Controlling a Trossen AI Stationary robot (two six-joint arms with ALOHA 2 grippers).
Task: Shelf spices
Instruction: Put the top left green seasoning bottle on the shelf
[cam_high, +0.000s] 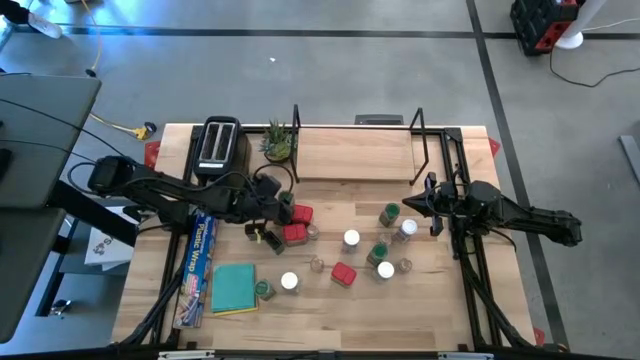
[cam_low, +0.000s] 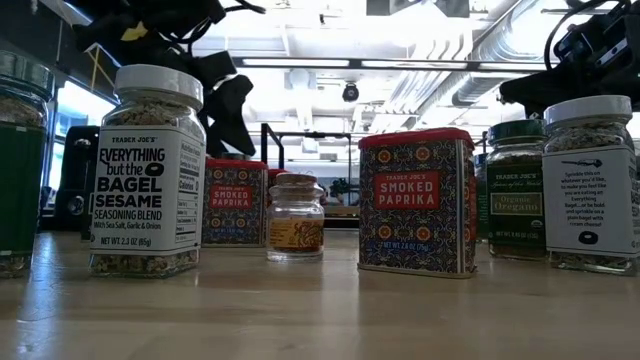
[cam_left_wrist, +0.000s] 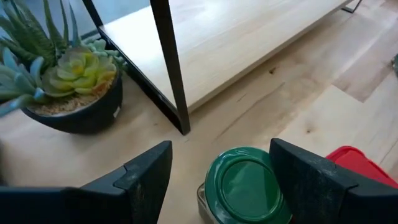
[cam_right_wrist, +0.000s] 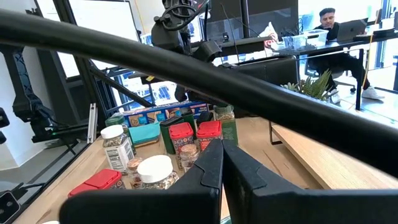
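The left end effector (cam_left_wrist: 221, 177) hangs part open astride a green-lidded jar (cam_left_wrist: 244, 186), its fingers (cam_left_wrist: 146, 171) not visibly touching it, beside the shelf (cam_high: 355, 152) leg and the plant (cam_left_wrist: 68, 81). The right end effector (cam_right_wrist: 222, 163) is shut, empty, above the desk (cam_high: 440, 300). The other spices (cam_high: 352, 238) stand on the desk before the bare shelf.

Shelf (cam_high: 355, 152) stands at the table's (cam_high: 450, 310) rear; plant (cam_high: 278, 143) left of it. Spices (cam_high: 345, 250) scatter before my shelf.
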